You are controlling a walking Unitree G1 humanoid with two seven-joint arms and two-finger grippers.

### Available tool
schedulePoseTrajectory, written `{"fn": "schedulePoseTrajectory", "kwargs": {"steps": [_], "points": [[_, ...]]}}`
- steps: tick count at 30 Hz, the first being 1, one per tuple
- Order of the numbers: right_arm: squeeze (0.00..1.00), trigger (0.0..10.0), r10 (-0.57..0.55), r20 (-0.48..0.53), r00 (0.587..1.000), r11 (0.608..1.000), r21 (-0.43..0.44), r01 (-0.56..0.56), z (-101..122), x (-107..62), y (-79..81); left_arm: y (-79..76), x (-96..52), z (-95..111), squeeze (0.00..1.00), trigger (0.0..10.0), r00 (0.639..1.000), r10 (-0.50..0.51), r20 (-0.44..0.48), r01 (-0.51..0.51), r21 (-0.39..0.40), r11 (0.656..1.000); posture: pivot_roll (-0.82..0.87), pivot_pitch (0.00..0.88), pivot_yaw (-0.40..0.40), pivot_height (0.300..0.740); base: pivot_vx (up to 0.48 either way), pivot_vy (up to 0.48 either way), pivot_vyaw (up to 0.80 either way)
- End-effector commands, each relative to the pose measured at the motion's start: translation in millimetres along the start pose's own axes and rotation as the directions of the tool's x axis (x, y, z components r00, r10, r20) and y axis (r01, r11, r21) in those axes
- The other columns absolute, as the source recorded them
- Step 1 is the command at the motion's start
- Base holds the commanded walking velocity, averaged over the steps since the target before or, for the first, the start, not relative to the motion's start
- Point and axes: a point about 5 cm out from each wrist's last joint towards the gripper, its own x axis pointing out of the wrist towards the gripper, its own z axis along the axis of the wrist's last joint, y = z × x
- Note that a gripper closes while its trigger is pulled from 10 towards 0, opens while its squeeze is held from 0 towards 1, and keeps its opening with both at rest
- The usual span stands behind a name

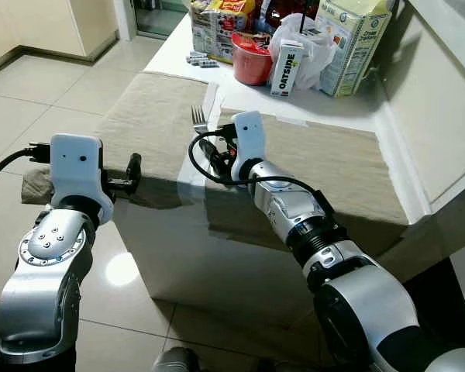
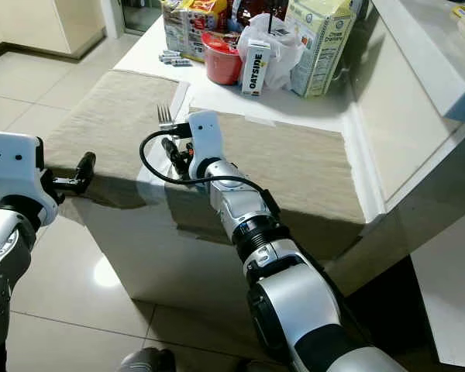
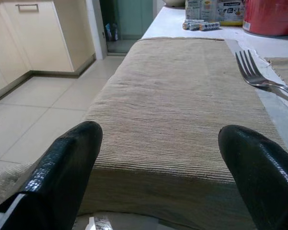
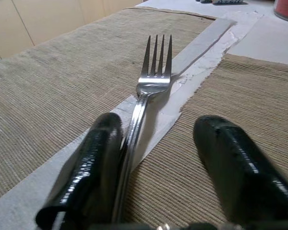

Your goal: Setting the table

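A silver fork (image 1: 199, 118) lies on the white strip of table between two beige placemats, tines pointing away from me. My right gripper (image 1: 215, 157) is open low over the fork's handle; in the right wrist view the handle (image 4: 134, 129) rests against one finger (image 4: 93, 163) while the other finger (image 4: 235, 163) stands apart. The left placemat (image 1: 151, 116) hangs over the table's near left corner. There my left gripper (image 3: 158, 136) is open, level with the mat's edge, holding nothing. The right placemat (image 1: 341, 163) is bare.
At the far end of the table stand a red bowl (image 1: 250, 58), an Oatside carton (image 1: 285, 68), a larger carton (image 1: 353, 46), a white bag, snack boxes and some batteries (image 1: 201, 60). A raised white ledge (image 1: 442, 101) borders the right side. Tiled floor (image 1: 31, 85) lies left.
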Motion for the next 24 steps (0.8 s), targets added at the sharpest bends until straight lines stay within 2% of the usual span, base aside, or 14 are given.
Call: {"fn": "schedulePoseTrajectory", "kwargs": {"steps": [1,8,16,19,24], "points": [[0.00,0.0,0.135,-0.049,0.990,0.988,0.083,-0.131,-13,9.0,60.4,-2.5,0.0,7,0.00,10.0,1.000,-0.010,0.021,0.010,-0.011,1.000,0.23,0.097,-0.090,0.740,0.000,0.000,0.00],[0.00,0.0,0.127,-0.040,0.991,0.990,0.065,-0.124,-13,8.2,55.9,-3.4,0.8,7,0.00,10.0,1.000,-0.012,0.023,0.012,-0.011,1.000,0.22,0.098,-0.091,0.740,0.000,0.000,0.00],[0.00,0.0,0.114,0.117,0.987,0.992,-0.060,-0.107,8,6.0,48.9,-5.6,1.6,8,0.00,10.0,0.999,-0.012,0.036,0.013,-0.006,1.000,0.22,0.104,-0.088,0.740,0.000,0.000,0.00],[0.00,0.0,0.108,0.129,0.986,0.993,-0.061,-0.100,9,5.5,47.2,-6.5,1.9,8,0.00,10.0,0.999,-0.015,0.038,0.015,-0.008,1.000,0.22,0.106,-0.089,0.740,0.000,0.000,0.00],[0.00,0.0,0.107,0.210,0.972,0.992,-0.082,-0.092,20,3.8,46.8,-7.4,2.2,8,0.00,10.0,0.999,-0.016,0.039,0.017,-0.009,1.000,0.22,0.107,-0.090,0.740,0.000,0.000,0.00]]}}
